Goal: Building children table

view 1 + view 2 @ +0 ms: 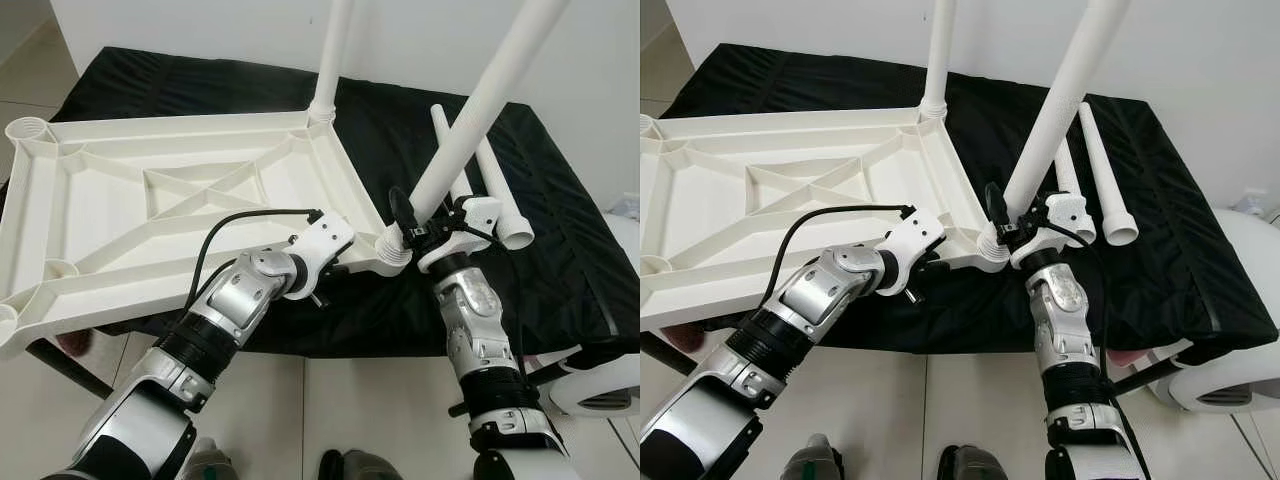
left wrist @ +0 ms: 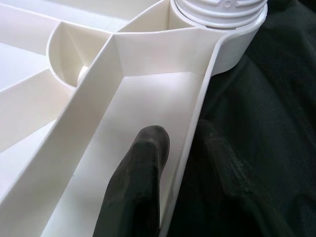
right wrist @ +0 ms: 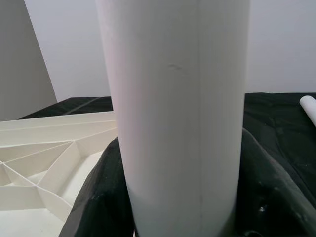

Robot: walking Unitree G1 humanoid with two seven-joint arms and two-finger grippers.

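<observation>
Left eye view: right gripper [image 1: 425,236] clamped table leg [image 1: 470,125] in tabletop [image 1: 150,215] corner socket [image 1: 392,250], five o'clock; left gripper [image 2: 175,163] pinched tabletop rim. Next likely: twist leg home.

Upturned white tabletop [image 1: 150,215] carries two upright legs [image 1: 480,110]; two lie loose [image 1: 495,195].

Black-covered bed [image 1: 560,250] bears tabletop [image 1: 150,215], two legs [image 1: 495,190].

You get bright, even indoor light with soft shadows; head views are sharp, bending slightly at edges. Up close, the wrist views stay fairly sharp.
</observation>
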